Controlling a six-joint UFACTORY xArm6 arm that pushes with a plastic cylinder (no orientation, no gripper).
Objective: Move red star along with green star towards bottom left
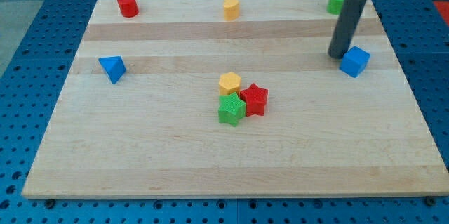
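Observation:
The red star (pixel 255 100) and the green star (pixel 231 109) sit side by side and touching near the middle of the wooden board (pixel 140 154), the green one to the view's left. A yellow hexagon block (pixel 229 83) touches both from above. My tip (pixel 338 55) is far to the view's upper right of the stars, just left of a blue cube (pixel 355 61).
A red cylinder (pixel 127 5) stands at the top left, a yellow block (pixel 231 7) at the top middle, a green cylinder (pixel 336 1) at the top right behind the rod. A blue triangular block (pixel 112 67) lies at the left.

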